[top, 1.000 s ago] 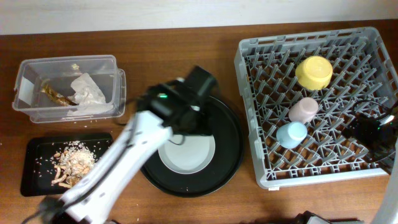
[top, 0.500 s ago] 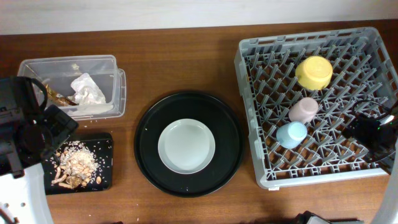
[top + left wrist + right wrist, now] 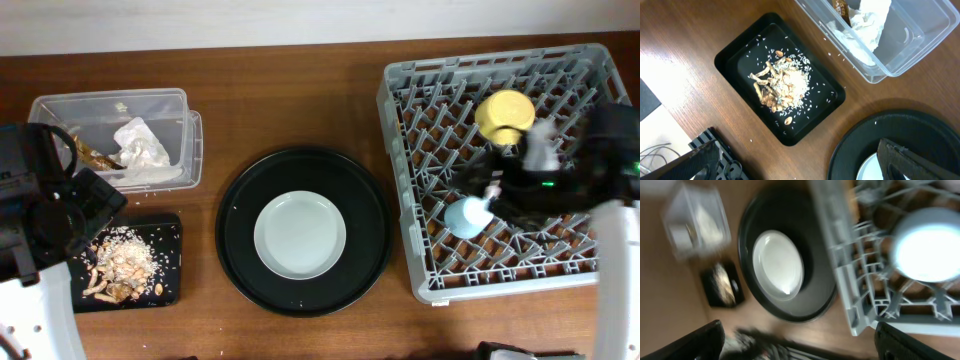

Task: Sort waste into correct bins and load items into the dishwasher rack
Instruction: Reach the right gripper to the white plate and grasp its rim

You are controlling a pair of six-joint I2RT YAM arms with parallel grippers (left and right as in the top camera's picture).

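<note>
Swung in from the right edge, the right arm now lies blurred across the dishwasher rack (image 3: 420,250), covering the spot where the pink cup stood, so that cup cannot be seen from overhead; the left arm has stayed at the left edge. The right gripper (image 3: 799,325) shows its jaws wide with nothing between them, and the left gripper (image 3: 797,145) is likewise spread wide and empty above the wooden surface (image 3: 280,90). In the rack the yellow bowl (image 3: 505,115) sits upside down near the back, and the light-blue cup (image 3: 466,216), also upside down, stands just beside the arm. The pale plate (image 3: 300,235) lies in the middle of the large round black tray (image 3: 240,240), well apart from both arms. The clear tub (image 3: 50,110) holds the crumpled napkin (image 3: 140,145) and the brown-gold wrapper (image 3: 90,155). The shallow black tray (image 3: 170,260), partly hidden by the left arm overhead, shows whole in the left wrist view, with the food scraps (image 3: 782,85) heaped in its middle and loose rice grains scattered around. The right wrist view is motion-blurred.
</note>
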